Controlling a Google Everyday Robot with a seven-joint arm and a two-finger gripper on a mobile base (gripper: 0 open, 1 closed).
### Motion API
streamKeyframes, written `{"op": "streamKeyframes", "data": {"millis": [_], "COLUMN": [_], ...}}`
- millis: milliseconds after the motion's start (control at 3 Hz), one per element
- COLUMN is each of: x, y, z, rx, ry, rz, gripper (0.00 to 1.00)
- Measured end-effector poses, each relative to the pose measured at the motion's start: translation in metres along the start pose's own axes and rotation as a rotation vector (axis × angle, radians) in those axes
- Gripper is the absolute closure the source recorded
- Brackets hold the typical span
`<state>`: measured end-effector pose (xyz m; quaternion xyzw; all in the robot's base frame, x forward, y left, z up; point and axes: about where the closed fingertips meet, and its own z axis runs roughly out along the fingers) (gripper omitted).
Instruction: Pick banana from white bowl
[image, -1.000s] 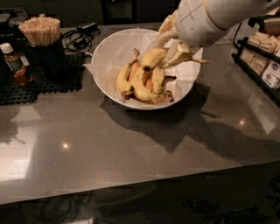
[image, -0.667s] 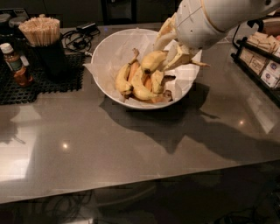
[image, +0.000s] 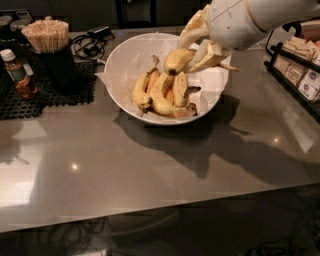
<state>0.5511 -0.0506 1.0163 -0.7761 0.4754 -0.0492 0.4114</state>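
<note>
The white bowl (image: 127, 57), lined with crinkled paper, stands at the back middle of the grey counter. My gripper (image: 188, 56) reaches in from the upper right and is shut on the banana (image: 176, 60), a short plump yellow one. It holds the banana just above the pile, over the bowl's right half. The banana's thin tan stem (image: 230, 67) pokes out to the right behind the fingers. Several other yellow bananas (image: 160, 95) lie in the bowl below it.
A black cup of wooden stir sticks (image: 47, 37) and a small sauce bottle (image: 17, 75) stand on a black mat (image: 55, 95) at the left. Cables (image: 90, 42) lie to the left of the bowl, near its back. A black rack with packets (image: 300, 72) lines the right edge.
My gripper has risen slightly with the banana in it, so the banana now hangs a little higher above the pile. The bowl and the other bananas have not moved.
</note>
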Motion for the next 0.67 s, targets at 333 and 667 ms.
{"op": "streamKeyframes", "data": {"millis": [333,667], "x": [-0.0067,-0.0067], "y": [-0.0056,-0.0056], "z": [-0.0142,-0.0142], "rx": [0.068,0.068], "ry": [-0.037,-0.037], "rz": [-0.018,-0.018], "gripper": [1.0,1.0]}}
